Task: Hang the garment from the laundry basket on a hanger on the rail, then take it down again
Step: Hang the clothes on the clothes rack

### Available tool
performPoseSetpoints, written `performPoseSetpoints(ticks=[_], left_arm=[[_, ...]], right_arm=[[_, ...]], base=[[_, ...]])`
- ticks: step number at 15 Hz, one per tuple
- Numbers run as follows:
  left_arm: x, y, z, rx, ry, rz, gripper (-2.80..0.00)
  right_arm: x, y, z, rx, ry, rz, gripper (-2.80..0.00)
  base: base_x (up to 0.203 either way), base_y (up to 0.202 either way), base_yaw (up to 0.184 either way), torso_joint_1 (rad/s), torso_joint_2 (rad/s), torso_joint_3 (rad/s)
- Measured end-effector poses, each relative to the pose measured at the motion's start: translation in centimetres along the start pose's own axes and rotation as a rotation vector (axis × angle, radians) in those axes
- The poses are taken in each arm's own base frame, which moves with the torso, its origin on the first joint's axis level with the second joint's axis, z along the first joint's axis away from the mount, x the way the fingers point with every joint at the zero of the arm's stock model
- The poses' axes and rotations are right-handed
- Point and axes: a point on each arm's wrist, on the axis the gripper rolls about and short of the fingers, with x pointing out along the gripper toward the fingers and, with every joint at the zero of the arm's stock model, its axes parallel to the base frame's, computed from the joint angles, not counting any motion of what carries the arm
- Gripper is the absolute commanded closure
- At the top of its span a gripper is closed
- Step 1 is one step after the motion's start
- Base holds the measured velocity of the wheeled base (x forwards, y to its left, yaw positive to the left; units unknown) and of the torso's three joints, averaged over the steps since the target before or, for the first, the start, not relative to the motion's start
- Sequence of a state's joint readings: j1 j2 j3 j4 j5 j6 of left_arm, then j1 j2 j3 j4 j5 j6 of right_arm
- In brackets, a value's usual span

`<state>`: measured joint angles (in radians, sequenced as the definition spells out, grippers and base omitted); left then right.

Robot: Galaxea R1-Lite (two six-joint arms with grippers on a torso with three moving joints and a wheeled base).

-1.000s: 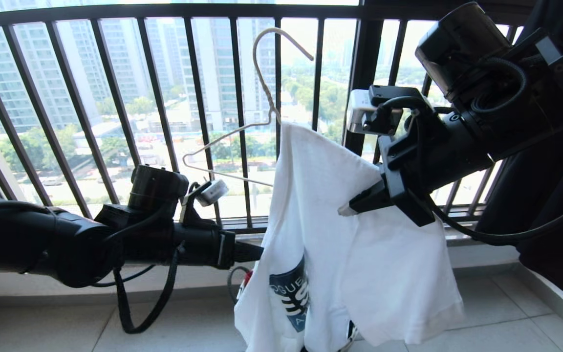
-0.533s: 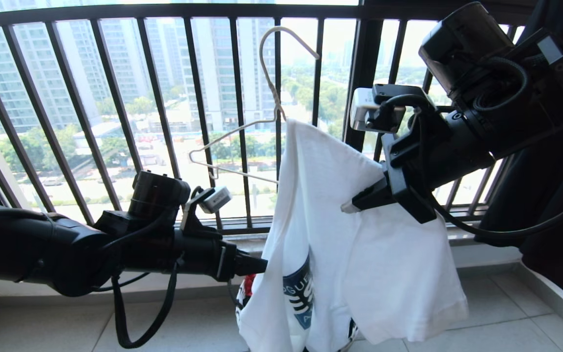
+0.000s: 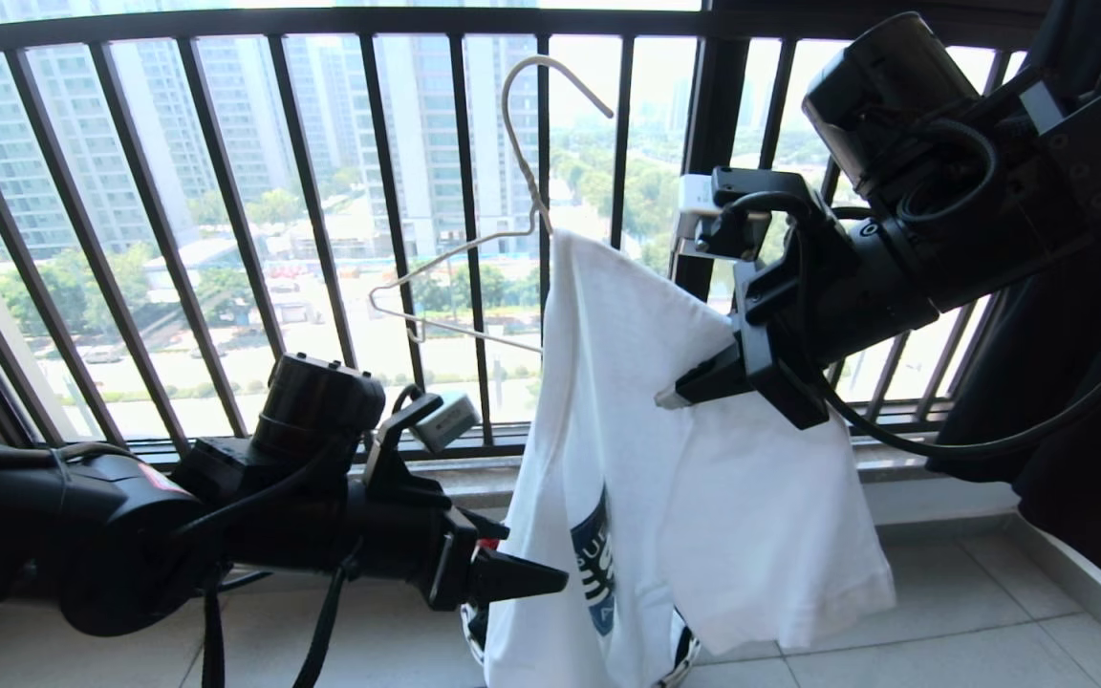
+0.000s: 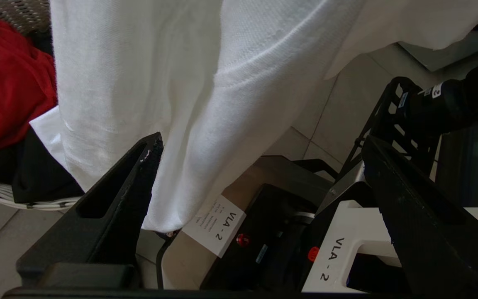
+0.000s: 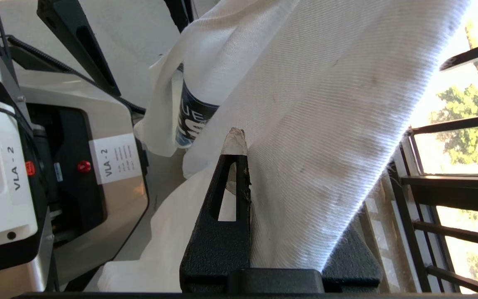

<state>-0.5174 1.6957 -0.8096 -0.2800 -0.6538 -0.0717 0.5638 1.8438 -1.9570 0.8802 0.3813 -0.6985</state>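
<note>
The right gripper (image 3: 670,397) pinches the white printed T-shirt (image 3: 703,497), draped over one arm of a thin cream wire hanger (image 3: 474,248), while the left gripper (image 3: 550,578), spread wide, hangs low beside the shirt's left edge.

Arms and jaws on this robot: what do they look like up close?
Both arms are matte black tubes with thick round joints and looping black cables. The left gripper and right gripper end in tapered, slotted black wedge jaws, the right tipped pale. A small grey-white camera box sits on each wrist.

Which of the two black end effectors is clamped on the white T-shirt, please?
The right end effector, shut on the white cotton T-shirt; the left end effector gapes open.
</note>
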Motion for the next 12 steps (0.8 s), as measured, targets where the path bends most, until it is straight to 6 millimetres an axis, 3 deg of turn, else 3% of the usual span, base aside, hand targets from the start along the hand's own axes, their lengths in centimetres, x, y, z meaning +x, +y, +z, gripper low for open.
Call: performPoseSetpoints(ticks=[6, 12], left_arm=[[0.8, -1.0, 0.1, -0.023, -0.035, -0.043, -2.8], [0.3, -2.1, -1.7, 0.075, -0.11, -0.21, -2.8]], right_arm=[[-0.2, 0.0, 0.1, -0.002, -0.005, -0.004, 0.0], [-0.3, 0.0, 0.3, -0.01, -0.021, -0.017, 0.0]], base=[[0.0, 0.0, 0.0, 0.0, 0.0, 0.0], [0.0, 0.0, 0.0, 0.0, 0.0, 0.0]])
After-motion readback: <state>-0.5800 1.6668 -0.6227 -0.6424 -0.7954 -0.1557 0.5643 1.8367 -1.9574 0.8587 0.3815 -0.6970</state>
